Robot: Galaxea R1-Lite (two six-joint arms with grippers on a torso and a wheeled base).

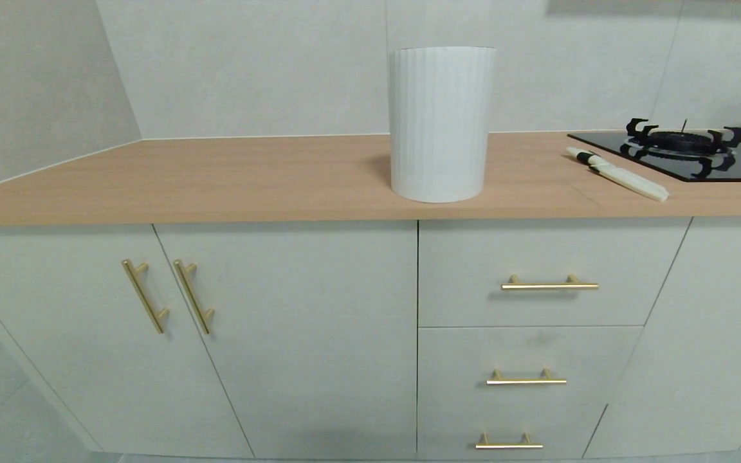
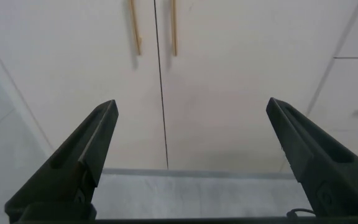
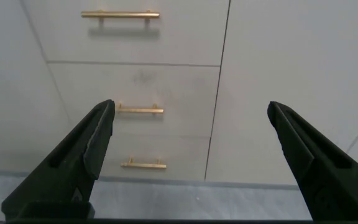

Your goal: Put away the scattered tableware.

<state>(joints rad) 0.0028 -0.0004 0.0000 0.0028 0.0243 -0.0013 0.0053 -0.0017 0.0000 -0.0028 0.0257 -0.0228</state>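
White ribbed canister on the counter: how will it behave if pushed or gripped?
The canister is taller than wide, so a high push may tip it; a low one likely slides it on the smooth counter. Its walls look rigid; ribs may help grip. It stands near the front edge, so a fall is possible.

A black gas hob (image 1: 686, 157) sits in the wooden countertop (image 1: 216, 180) above gold-handled drawers (image 1: 538, 308).

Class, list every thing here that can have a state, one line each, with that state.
White ribbed container: upright on the counter.
Knife: lying flat beside the hob.
Cabinet doors: shut.
Drawers: all three shut.
Gas burner: unlit.
Left hand: open, empty.
Right hand: open, empty.
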